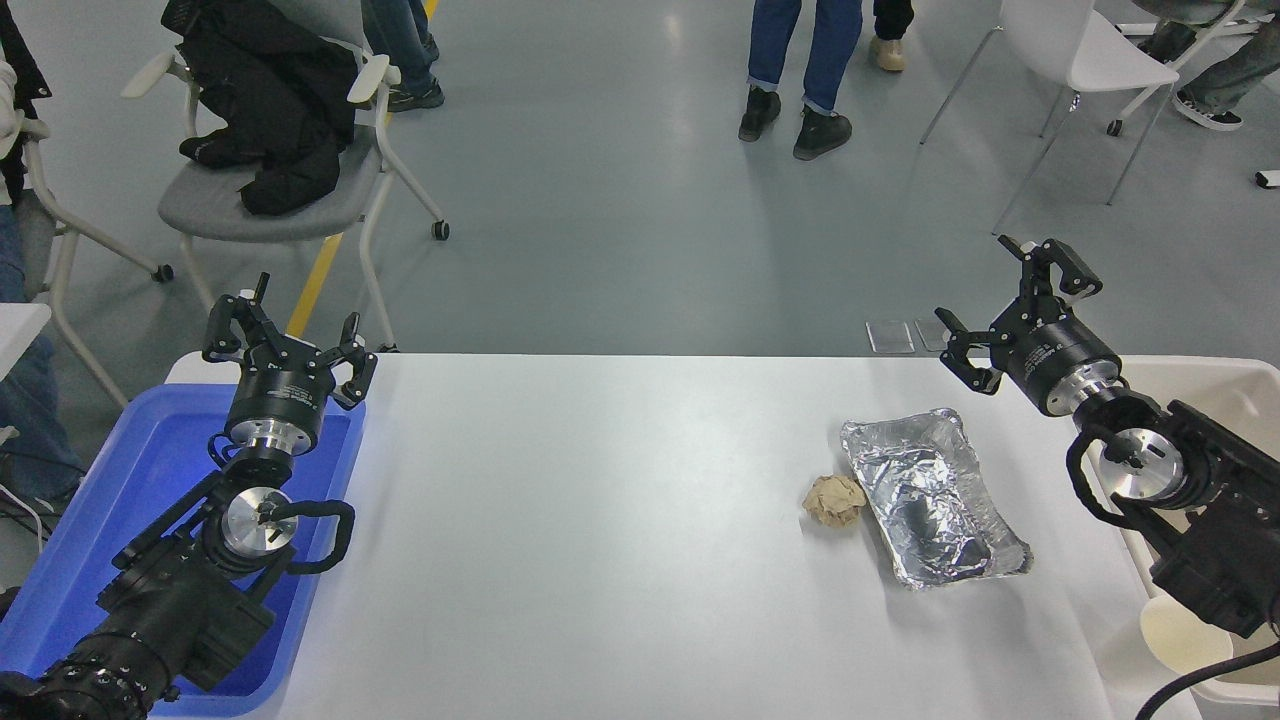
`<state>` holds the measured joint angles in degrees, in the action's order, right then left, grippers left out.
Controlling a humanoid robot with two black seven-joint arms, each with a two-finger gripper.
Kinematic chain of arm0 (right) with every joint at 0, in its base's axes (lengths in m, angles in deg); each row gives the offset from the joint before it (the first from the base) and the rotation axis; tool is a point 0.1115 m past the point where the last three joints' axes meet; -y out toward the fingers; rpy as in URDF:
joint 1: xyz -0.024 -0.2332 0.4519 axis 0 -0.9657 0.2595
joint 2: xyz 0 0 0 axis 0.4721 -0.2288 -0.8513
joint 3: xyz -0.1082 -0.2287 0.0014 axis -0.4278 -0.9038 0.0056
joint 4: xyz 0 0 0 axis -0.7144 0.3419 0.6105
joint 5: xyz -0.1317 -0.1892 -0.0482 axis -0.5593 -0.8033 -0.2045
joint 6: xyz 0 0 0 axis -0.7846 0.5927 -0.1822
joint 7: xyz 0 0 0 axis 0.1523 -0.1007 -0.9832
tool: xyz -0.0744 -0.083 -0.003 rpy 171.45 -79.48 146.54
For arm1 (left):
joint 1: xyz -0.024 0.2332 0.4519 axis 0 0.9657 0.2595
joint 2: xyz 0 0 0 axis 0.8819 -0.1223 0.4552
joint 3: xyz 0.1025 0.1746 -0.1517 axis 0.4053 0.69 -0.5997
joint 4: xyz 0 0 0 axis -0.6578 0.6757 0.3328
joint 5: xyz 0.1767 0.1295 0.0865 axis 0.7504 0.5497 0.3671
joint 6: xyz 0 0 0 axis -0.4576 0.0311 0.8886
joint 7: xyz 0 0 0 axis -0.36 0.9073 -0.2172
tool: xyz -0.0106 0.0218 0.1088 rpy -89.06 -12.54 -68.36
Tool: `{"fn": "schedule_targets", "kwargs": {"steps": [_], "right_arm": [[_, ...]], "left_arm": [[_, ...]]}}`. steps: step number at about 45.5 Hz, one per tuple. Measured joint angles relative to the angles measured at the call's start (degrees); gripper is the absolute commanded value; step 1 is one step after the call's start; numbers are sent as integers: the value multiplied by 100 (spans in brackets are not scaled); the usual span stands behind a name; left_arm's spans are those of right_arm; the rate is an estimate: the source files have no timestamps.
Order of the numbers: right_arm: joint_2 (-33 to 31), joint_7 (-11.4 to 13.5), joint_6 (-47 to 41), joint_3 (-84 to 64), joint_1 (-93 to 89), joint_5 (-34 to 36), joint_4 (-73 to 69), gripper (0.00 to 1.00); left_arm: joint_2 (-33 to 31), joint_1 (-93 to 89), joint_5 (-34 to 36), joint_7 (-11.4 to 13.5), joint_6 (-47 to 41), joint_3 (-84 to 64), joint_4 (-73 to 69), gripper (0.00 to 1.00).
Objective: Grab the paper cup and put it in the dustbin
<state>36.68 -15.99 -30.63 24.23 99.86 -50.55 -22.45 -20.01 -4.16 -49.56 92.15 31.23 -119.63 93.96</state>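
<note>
The paper cup (pixel 1184 633) shows its cream round opening at the lower right, standing on the table just left of the beige dustbin (pixel 1225 378) that stands at the table's right end. My right arm crosses over the dustbin and hides part of the cup. My right gripper (pixel 1008 312) is open and holds nothing. It hangs above the table's far right corner, up and to the left of the dustbin. My left gripper (pixel 290 338) is open too, parked over the far end of a blue tub at the lower left.
A crumpled foil tray (pixel 935 495) lies right of the table's middle, with a brown paper ball (pixel 836 500) just to its left. The blue tub (pixel 150 450) stands at the left edge. Chairs and people's legs are on the floor beyond the table.
</note>
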Motion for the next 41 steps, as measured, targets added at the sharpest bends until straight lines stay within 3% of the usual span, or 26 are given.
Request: {"fn": "schedule_targets", "kwargs": {"steps": [41], "right_arm": [[24,31,-11,-34,78,-29,-76,100]], "left_arm": [[36,-6,8,0,1,67,0,99]]}}
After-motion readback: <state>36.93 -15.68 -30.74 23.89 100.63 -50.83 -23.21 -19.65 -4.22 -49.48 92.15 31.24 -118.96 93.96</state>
